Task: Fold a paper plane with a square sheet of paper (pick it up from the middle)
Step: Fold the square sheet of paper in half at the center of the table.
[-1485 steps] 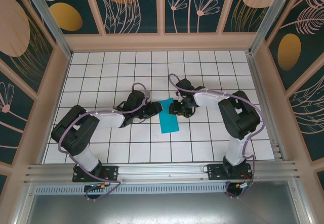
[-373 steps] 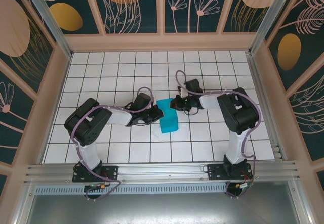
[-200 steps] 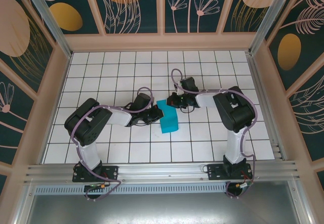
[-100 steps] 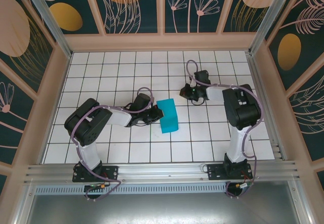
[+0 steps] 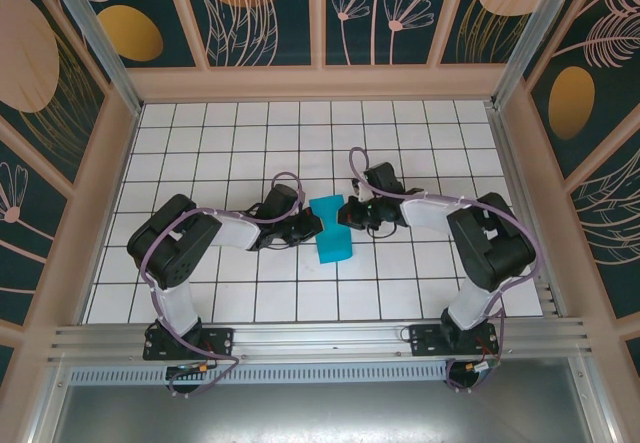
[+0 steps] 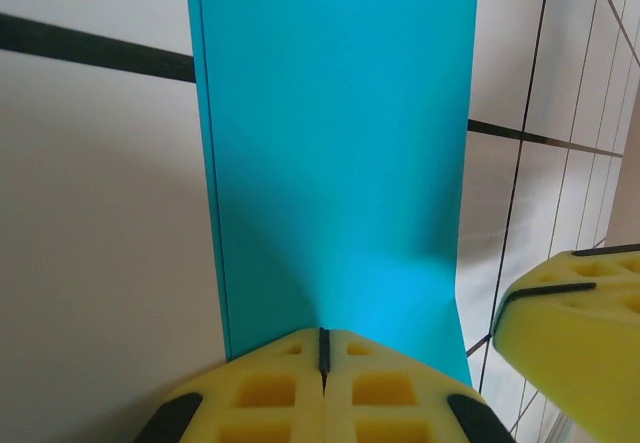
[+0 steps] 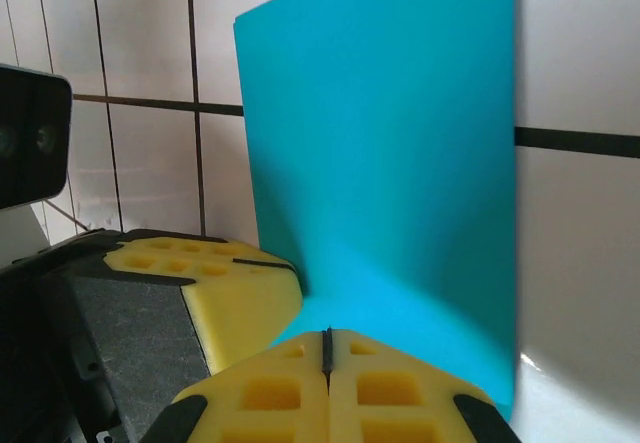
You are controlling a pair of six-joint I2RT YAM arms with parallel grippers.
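Left gripper (image 6: 323,346): jaws closed, tips meeting near edge of folded cyan-blue paper sheet (image 6: 335,153) directly ahead. Right gripper (image 7: 327,346): jaws closed, tips against same sheet, just beside left gripper.

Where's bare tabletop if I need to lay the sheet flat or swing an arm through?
Free: the white gridded tabletop's far rows along the back wall, and the near rows by the aluminium rail. Crowded: the centre, where the left fingers and right fingers meet at the folded cyan-blue paper sheet.
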